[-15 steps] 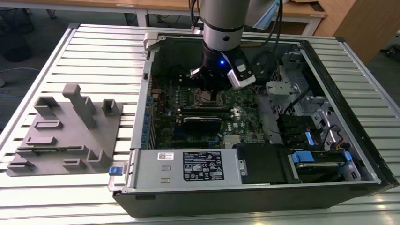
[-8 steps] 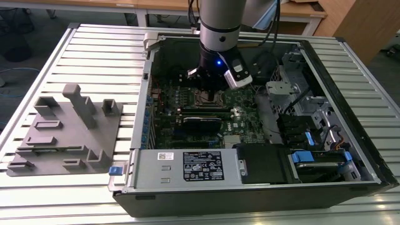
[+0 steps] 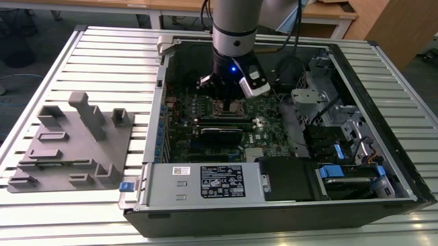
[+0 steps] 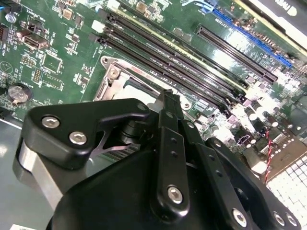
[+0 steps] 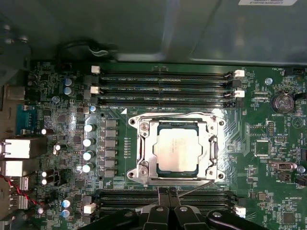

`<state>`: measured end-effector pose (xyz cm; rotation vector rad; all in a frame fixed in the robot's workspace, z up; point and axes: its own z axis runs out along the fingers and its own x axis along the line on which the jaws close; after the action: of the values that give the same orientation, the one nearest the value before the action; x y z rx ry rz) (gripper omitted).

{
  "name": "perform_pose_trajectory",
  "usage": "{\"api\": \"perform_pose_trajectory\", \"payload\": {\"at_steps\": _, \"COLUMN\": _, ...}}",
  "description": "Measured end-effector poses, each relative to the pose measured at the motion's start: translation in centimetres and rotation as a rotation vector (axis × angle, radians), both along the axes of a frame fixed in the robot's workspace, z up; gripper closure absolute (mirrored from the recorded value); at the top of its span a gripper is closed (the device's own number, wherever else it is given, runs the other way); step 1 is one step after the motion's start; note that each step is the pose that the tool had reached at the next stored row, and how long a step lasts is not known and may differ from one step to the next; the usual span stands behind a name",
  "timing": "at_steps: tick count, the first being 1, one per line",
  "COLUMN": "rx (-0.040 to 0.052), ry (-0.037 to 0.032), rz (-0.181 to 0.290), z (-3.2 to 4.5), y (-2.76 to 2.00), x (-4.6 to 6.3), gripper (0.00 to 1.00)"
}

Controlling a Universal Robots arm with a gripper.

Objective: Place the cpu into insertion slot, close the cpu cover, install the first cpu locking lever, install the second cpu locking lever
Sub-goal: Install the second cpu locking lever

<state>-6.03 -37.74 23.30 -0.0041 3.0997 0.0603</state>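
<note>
Fixture block: a grey moulded holder is seen on the slatted table, at the exterior view's left, about nine o'clock from the computer case.
Motherboard: it lies flat inside the open case; memory slots run at twelve o'clock of the socket in the first wrist view.
Insertion slot: it is found mid-board, directly below the arm in the exterior view.
Cpu: the silvery chip is seated in the slot, square to its sides.
Cpu cover: the metal frame is laid down around the chip, with the chip's top showing through the cut-out.
Locking lever: a thin wire is seen slanting away at the socket's six o'clock edge; whether it is latched cannot be told.
Gripper: it is held at six o'clock of the socket, its tips close together and close to that wire; nothing is seen clamped between them, and contact with the wire cannot be confirmed.
Handling: the lever is judged to be light, springy and slippery steel wire, best taken near its free end; the chip and the socket pins are judged fragile, so pressure is better kept on the frame.
Hidden: in the second wrist view the socket's near half is covered by the gripper body; the second lever is hard to make out.
</note>
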Motion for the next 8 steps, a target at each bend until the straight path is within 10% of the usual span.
{"api": "perform_pose_trajectory", "payload": {"at_steps": 8, "rx": 0.0, "ry": -0.0001, "rz": 0.0, "z": -0.33, "y": -0.23, "x": -0.08, "gripper": 0.89}}
